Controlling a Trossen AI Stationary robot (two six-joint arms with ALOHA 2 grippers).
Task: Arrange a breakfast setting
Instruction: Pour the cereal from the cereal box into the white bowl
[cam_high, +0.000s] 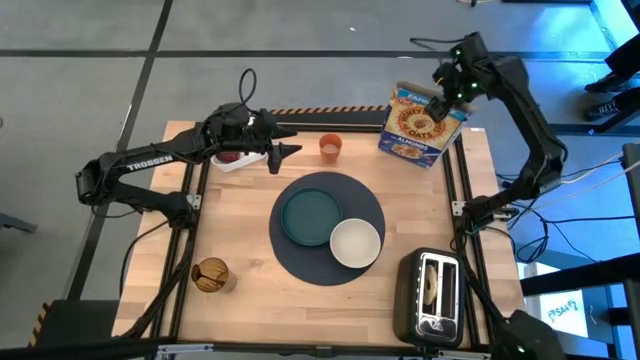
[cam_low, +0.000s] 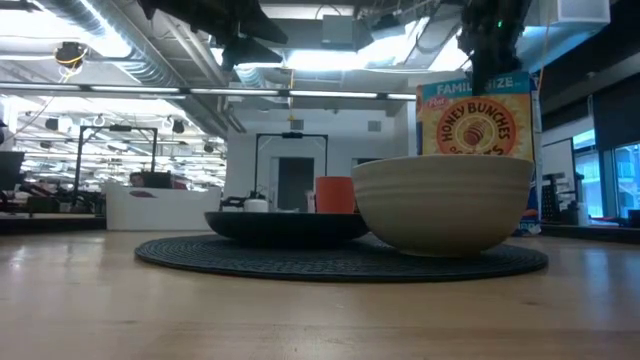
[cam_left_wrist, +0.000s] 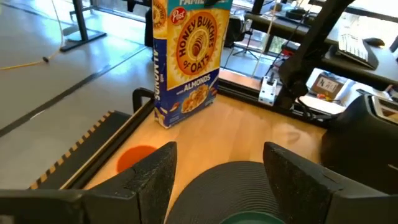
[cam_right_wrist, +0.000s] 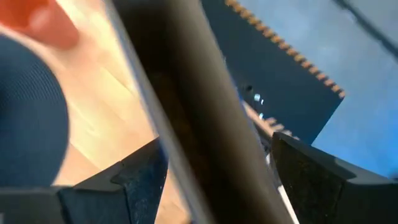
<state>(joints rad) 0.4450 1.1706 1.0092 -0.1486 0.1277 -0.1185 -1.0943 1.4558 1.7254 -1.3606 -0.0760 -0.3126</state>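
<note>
The round dark-blue placemat (cam_high: 328, 228) lies mid-table and bears the teal plate (cam_high: 308, 216) and the white bowl (cam_high: 355, 243). The small orange cup (cam_high: 330, 147) stands upright on the wood just beyond the mat. My left gripper (cam_high: 290, 151) hovers open high above the table, on the cup's left, with nothing between its fingers (cam_left_wrist: 219, 152). A cereal box (cam_high: 424, 125) stands upright at the far right. My right gripper (cam_high: 443, 98) is open over the box's top, a finger on either side of its upper edge (cam_right_wrist: 217, 146). I see no touch there.
A black toaster (cam_high: 435, 295) sits at the near right corner. A brown wooden holder stands near the left front. A small white dish with something red (cam_high: 232, 158) sits under my left arm. Bare wood shows in front of the mat.
</note>
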